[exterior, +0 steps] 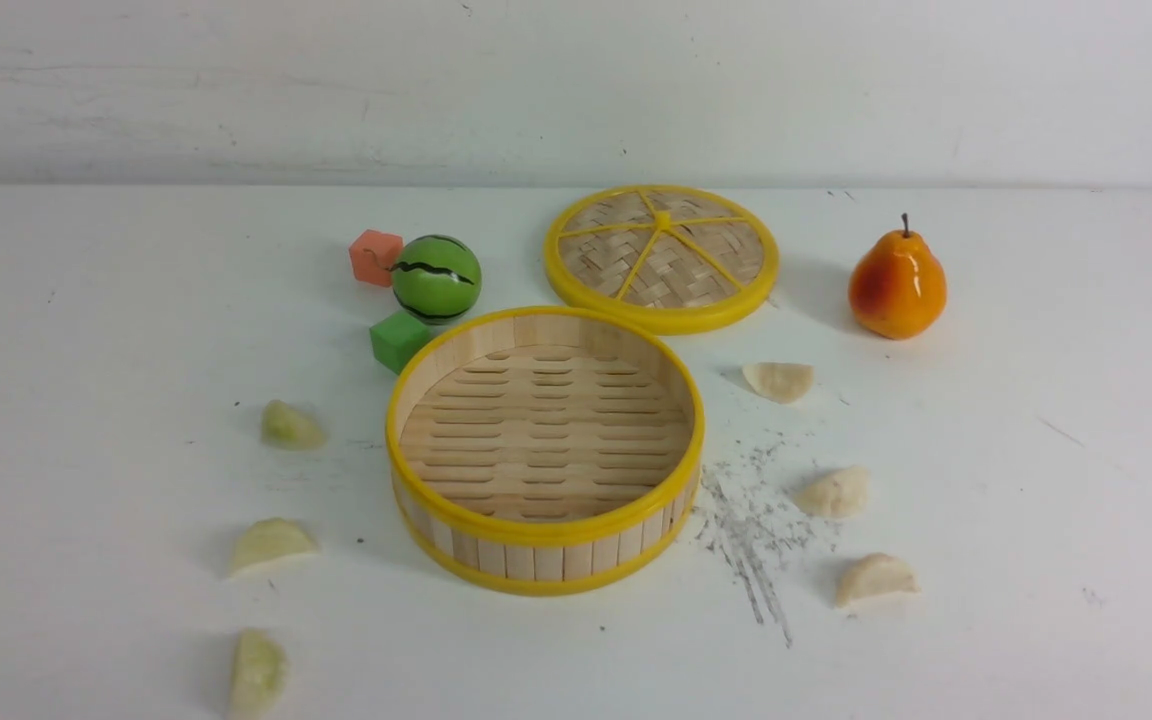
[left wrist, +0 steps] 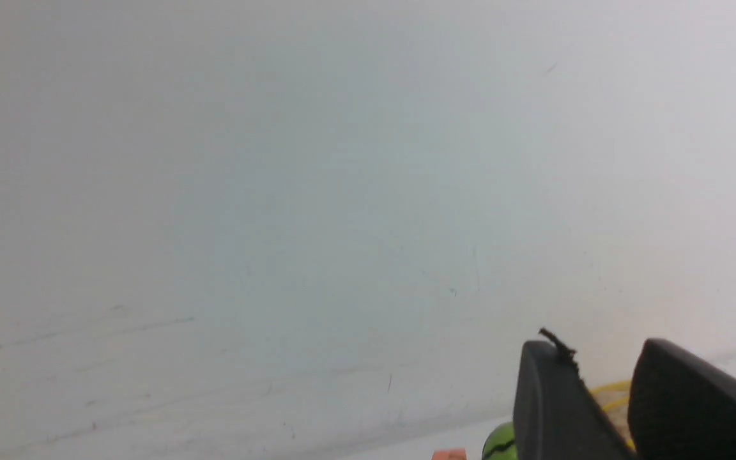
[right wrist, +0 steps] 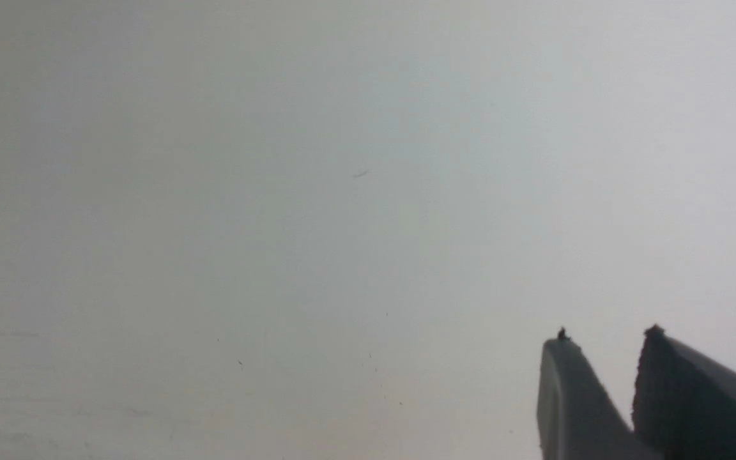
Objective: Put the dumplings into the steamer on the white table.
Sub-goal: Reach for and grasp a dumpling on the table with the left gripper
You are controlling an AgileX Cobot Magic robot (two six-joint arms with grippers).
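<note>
The steamer [exterior: 546, 530] stands empty in the middle of the white table [exterior: 86, 350]. Three pale green dumplings lie to its left: one far [exterior: 291, 426], one nearer [exterior: 271, 543], one at the front edge [exterior: 257, 672]. Three cream dumplings lie to its right: one far [exterior: 779, 380], one in the middle [exterior: 835, 492], one nearer [exterior: 875, 577]. Neither gripper shows in the front view. My left gripper [left wrist: 598, 348] shows in its wrist view, jaws apart and empty. My right gripper [right wrist: 606, 338] is also slightly open and empty, facing a blank white surface.
The flat woven lid [exterior: 662, 257] lies behind the steamer. An orange pear [exterior: 897, 285] stands at the back right. A watermelon ball [exterior: 436, 278], a red cube [exterior: 375, 256] and a green cube [exterior: 399, 340] sit at the back left. Dark scuff marks [exterior: 751, 530] lie right of the steamer.
</note>
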